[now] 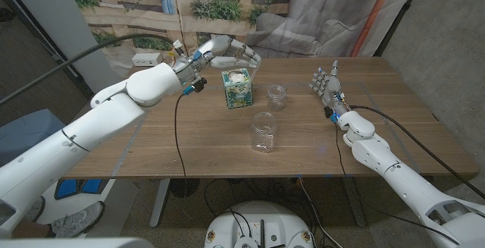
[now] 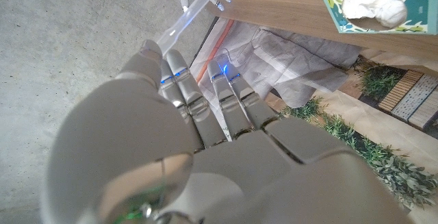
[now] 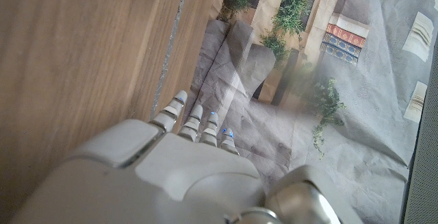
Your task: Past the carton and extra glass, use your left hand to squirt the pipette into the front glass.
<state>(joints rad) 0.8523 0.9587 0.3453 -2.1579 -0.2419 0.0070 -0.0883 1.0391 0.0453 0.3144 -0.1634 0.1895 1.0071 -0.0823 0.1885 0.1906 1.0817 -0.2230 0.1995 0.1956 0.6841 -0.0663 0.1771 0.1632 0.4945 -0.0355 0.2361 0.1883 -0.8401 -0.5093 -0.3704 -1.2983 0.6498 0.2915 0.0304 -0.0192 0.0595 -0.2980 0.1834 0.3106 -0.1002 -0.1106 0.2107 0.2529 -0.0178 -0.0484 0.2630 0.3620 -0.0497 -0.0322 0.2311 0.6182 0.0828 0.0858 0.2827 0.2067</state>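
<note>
- Presently, the left hand (image 1: 221,51) is seen raised at the far side of the table (image 1: 394,119), just behind the carton (image 1: 236,88), with its fingers reaching toward the middle of the table.
- A pipette (image 2: 194,11) is held in that hand: in the left wrist view a clear slender tube is seen running out past the curled fingers (image 2: 226,94), pinched near their tips, its long axis crosswise to the fingers.
- The front glass (image 1: 264,131) is found nearer the robot than the carton, well apart from the left hand; the extra glass (image 1: 277,97) stands between the two, just beside the carton.
- The coming move is therefore judged to be a carry toward the robot and slightly to its right, over the carton and past the extra glass, until the pipette's tip is above the front glass's mouth.
- The right hand (image 1: 329,89) is seen standing at the table's right side, fingers upright and apart, with nothing held; it is farther from the front glass, and the task is given to the left.
</note>
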